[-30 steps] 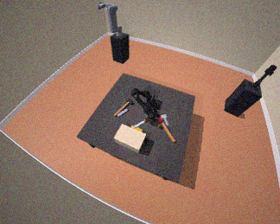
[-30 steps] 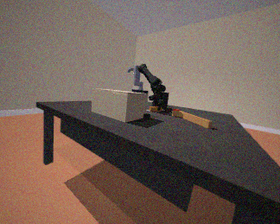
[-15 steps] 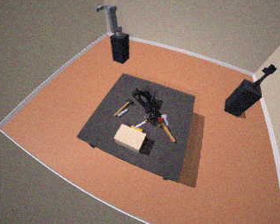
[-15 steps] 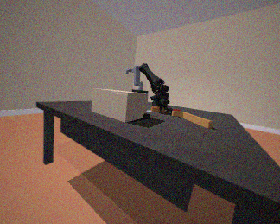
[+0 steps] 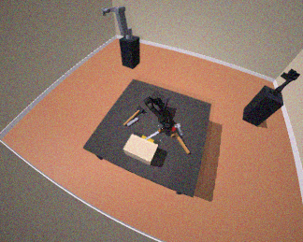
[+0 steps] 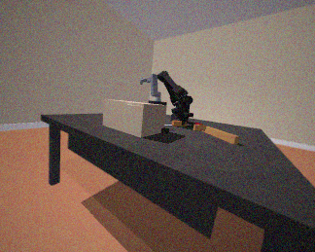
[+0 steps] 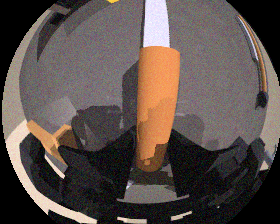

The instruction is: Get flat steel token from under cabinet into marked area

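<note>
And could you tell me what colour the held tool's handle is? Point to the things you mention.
Orange point(image 7: 158, 95); the wrist view shows it best.

Smooth, wood-like orange handle point(image 7: 158, 95).
</note>
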Tool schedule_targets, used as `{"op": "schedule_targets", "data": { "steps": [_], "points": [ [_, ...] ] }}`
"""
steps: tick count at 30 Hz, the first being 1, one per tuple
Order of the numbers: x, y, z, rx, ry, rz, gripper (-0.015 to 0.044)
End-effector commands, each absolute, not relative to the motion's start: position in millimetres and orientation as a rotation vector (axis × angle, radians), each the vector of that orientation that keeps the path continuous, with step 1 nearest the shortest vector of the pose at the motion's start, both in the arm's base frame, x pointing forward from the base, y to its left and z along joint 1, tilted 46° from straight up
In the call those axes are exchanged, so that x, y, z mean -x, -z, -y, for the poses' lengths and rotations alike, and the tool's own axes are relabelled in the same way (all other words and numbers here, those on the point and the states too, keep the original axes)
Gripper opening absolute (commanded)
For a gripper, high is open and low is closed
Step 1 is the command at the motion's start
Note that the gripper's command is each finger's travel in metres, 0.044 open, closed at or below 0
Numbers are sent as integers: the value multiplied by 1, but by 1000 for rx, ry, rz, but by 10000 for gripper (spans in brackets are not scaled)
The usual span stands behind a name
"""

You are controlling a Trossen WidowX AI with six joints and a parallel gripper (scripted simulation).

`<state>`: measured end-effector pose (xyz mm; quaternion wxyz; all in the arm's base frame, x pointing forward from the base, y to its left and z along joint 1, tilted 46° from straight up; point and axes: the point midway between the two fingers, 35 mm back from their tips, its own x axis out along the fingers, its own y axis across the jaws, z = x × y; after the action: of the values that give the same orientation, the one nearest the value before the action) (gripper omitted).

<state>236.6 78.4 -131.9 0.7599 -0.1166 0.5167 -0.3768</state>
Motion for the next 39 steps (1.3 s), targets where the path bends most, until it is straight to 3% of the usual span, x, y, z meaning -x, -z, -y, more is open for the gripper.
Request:
{"op": "schedule_targets", "data": {
  "steps": [1,39],
  "points": [
    [-236,136,-84,256,816,-1122,0],
    [-228,164,-110,264,808,-1128,0]
  ]
}}
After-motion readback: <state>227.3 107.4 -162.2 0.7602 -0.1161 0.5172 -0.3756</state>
